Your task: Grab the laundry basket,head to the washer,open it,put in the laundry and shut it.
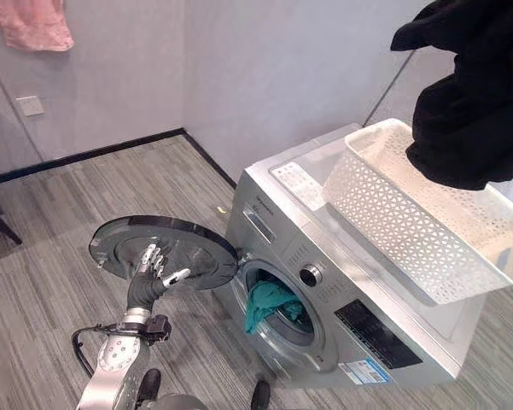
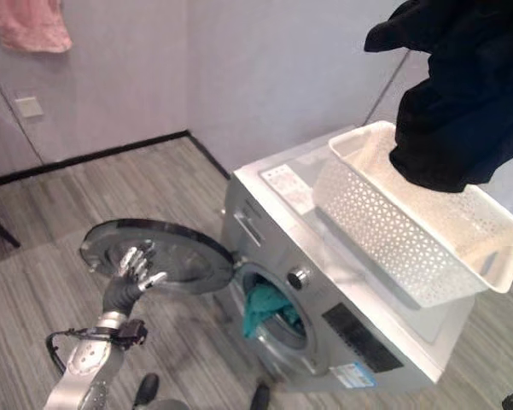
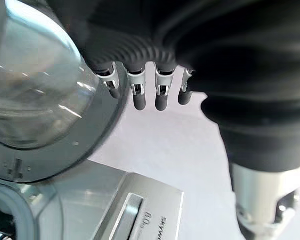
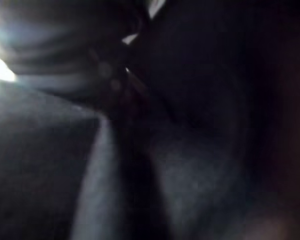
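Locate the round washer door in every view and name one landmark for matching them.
Left eye view: round grey washer door, swung open, lower left.
Right eye view: door, lower left.
Left wrist view: door, beside the left robot hand.
Right wrist view: cannot tell; dark cloth.
Shared landmark: silver washing machine.

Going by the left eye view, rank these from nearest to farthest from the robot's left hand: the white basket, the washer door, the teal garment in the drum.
From the left hand:
1. Washer door, swung open, right at the fingers.
2. Teal garment, hanging in the drum opening to the hand's right.
3. White basket, up on the washer's top, far right.
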Tool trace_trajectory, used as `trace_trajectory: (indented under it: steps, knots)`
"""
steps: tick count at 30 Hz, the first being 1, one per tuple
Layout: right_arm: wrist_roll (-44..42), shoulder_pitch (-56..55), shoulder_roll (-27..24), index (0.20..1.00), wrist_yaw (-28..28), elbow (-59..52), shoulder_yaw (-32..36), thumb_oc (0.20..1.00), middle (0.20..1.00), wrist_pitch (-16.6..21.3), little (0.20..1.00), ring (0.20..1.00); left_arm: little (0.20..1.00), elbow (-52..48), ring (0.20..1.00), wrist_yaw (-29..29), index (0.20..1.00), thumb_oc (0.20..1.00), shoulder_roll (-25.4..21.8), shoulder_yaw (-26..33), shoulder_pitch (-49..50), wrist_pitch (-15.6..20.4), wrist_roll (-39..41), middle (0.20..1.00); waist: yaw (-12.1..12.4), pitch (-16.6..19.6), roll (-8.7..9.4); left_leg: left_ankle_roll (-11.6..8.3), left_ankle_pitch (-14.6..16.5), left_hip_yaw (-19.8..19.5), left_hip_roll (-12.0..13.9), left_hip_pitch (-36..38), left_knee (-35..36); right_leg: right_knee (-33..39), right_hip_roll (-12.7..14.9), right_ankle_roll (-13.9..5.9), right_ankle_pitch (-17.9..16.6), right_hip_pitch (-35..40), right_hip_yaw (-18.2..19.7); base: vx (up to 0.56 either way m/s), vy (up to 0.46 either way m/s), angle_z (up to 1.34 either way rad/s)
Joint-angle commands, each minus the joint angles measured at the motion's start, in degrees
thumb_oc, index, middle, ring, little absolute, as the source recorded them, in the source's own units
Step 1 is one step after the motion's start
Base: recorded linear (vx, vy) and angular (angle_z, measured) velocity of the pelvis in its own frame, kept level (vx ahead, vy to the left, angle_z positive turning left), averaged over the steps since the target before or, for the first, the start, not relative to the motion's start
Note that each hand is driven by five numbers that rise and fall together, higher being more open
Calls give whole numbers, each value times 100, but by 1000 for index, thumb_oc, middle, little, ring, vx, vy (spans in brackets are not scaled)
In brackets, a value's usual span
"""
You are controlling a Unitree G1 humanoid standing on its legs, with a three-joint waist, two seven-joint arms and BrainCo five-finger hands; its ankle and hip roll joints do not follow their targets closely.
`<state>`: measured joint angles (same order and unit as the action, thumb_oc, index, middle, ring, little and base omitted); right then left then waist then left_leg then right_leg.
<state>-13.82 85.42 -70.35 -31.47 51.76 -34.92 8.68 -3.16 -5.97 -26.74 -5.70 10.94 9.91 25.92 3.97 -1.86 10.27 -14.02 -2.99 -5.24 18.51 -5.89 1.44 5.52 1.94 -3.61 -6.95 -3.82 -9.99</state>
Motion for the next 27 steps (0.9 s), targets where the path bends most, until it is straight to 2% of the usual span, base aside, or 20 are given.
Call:
trace_trajectory:
  steps: [1,4,5,6,7,8,9,10,13,16,17,21,23,27]
  knots:
    - [-71,633,-562,200,-257,-438,346,200,200,182,200,200,1000,-252,1000,0,1000,1000,-280,-346,-321,397,-313,1000,36,122,241,315,-664,-24,283,1274,-464,-52,387,-451,627,432,134,-108,289,-3]
    - [125,278,-464,200,-249,-908,638,200,200,141,200,200,1000,-275,1000,-63,1000,1000,-277,-328,-383,403,-423,1000,-98,116,218,447,-171,157,184,1416,-412,-55,520,-526,489,361,230,-89,188,-20]
    - [227,-37,-323,200,-236,-1176,930,200,200,122,200,200,1000,-279,1000,-99,1000,1000,-297,-319,-434,409,-524,1000,-178,105,213,522,179,274,94,1521,-398,-76,611,-589,373,291,349,-110,173,-27]
    - [243,-111,-317,200,-242,-1209,1006,200,200,113,200,200,1000,-275,1000,-101,1000,1000,-310,-314,-430,411,-531,1000,-164,93,246,531,157,288,71,1510,-416,-79,629,-585,329,274,366,-88,192,-31]
    - [264,-205,-253,200,-238,-1271,1085,200,200,105,200,200,1000,-275,1000,-115,1000,1000,-317,-325,-455,397,-563,1000,-209,100,219,566,343,324,43,1581,-384,-94,658,-614,335,269,391,-124,207,-25]
    - [284,-611,-51,200,-208,-1531,1452,200,200,93,200,200,1000,-268,1000,-148,1000,1000,-367,-340,-535,387,-646,1000,-290,62,260,665,685,413,-96,1691,-344,-189,809,-678,199,177,487,-96,212,-29]
    - [293,-672,-46,200,-211,-1558,1512,200,200,84,200,200,1000,-266,1000,-149,1000,1000,-382,-339,-532,388,-648,1000,-279,59,281,675,699,425,-107,1700,-356,-195,818,-686,202,179,501,-127,201,-24]
    - [315,-763,25,200,-183,-1651,1607,200,200,76,200,200,1000,-264,1000,-157,1000,1000,-397,-342,-567,373,-688,1000,-327,51,283,712,849,467,-162,1764,-322,-226,861,-717,163,144,548,-57,144,-14]
    - [531,-1196,356,200,-169,-2088,1988,200,200,14,200,200,1000,-293,1000,-162,1000,1000,-427,-383,-626,362,-759,1000,-397,-44,278,939,1394,579,-460,1952,-309,-352,1081,-861,-6,8,759,-114,245,-25]
    - [642,-1189,602,200,-138,-2327,2078,200,200,-5,200,200,1000,-370,1000,-179,1000,1000,-488,-357,-711,396,-801,1000,-446,-181,270,1157,1799,738,-829,2105,-289,-393,1352,-1071,-461,-171,843,-142,267,-36]
    - [657,-1165,667,200,-129,-2419,2079,200,200,-6,200,200,1000,-378,1000,-183,1000,1000,-490,-362,-752,410,-786,1000,-441,-211,251,1232,1893,799,-935,2185,-257,-346,1438,-1138,-650,-182,877,-127,303,-51]
    - [805,-1292,846,200,-90,-2841,2223,200,200,-68,200,200,1000,-378,1000,-205,1000,1000,-460,-367,-993,405,-841,1000,-528,-287,161,1450,2062,901,-1342,2340,-188,-244,1708,-1139,-875,-240,908,-90,259,-31]
    - [883,-1473,963,200,-7,-3133,2311,200,200,-78,200,200,1000,-363,1000,-188,1000,1000,-494,-364,-1107,366,-901,1000,-584,-294,155,1502,2031,901,-1490,2371,-170,-290,1787,-1130,-974,-289,969,-52,144,-10]
    - [1167,-2033,1338,200,149,-3813,2585,200,200,-127,200,200,1000,-306,1000,-149,1000,1000,-626,-393,-1454,272,-1025,1000,-655,-260,105,1613,2067,890,-1617,2507,-48,-328,1809,-1139,-1046,-282,1057,-55,126,-11]
